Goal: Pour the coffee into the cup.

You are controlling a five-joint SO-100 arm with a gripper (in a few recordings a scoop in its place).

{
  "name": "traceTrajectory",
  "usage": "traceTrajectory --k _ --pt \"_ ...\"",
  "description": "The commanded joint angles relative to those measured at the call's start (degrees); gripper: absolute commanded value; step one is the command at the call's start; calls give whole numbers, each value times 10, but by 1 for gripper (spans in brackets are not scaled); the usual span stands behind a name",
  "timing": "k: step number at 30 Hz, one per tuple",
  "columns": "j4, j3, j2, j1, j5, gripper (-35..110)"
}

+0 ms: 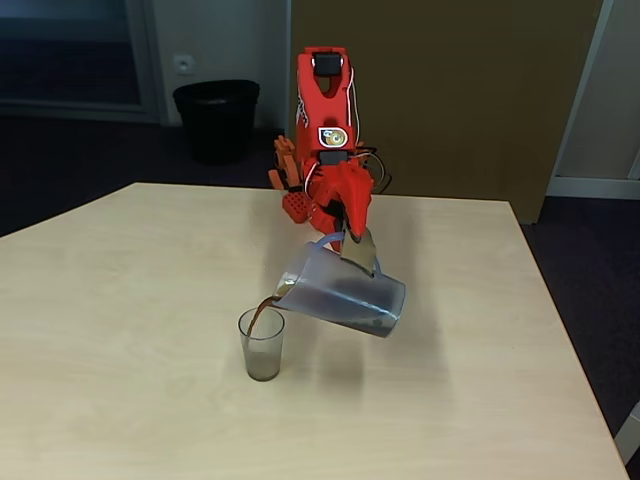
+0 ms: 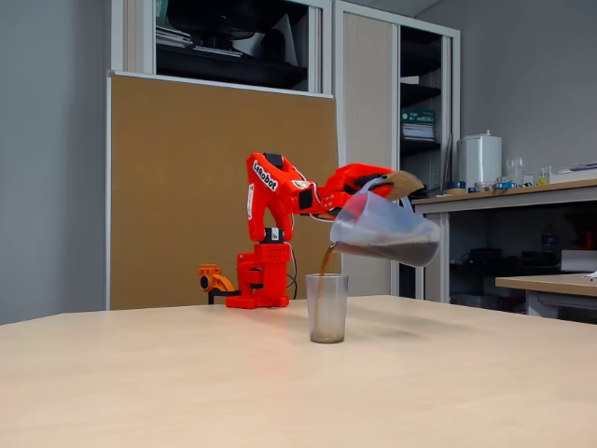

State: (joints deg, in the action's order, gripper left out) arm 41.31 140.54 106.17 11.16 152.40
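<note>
Gripper: the gripper (image 1: 352, 243) is seen clamped on the handle of the jug (image 1: 345, 293), which is held tilted above the table (image 1: 120, 300), spout down toward the left in both fixed views.
Cup: the cup (image 1: 262, 345) is stood upright on the table, just under the spout, left of the jug body.
Coffee: a thin stream of coffee (image 1: 262, 311) is seen running from the spout into the cup; a dark remainder lies in the jug's low side.
Progress: pouring is judged under way; the cup is only shallowly filled, so emptying the jug is left.
</note>
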Motion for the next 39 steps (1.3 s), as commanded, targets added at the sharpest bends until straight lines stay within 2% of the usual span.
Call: traceTrajectory --k 1,39 --pt "25 4 25 5 22 0" --pt "72 17 21 -2 83 0"
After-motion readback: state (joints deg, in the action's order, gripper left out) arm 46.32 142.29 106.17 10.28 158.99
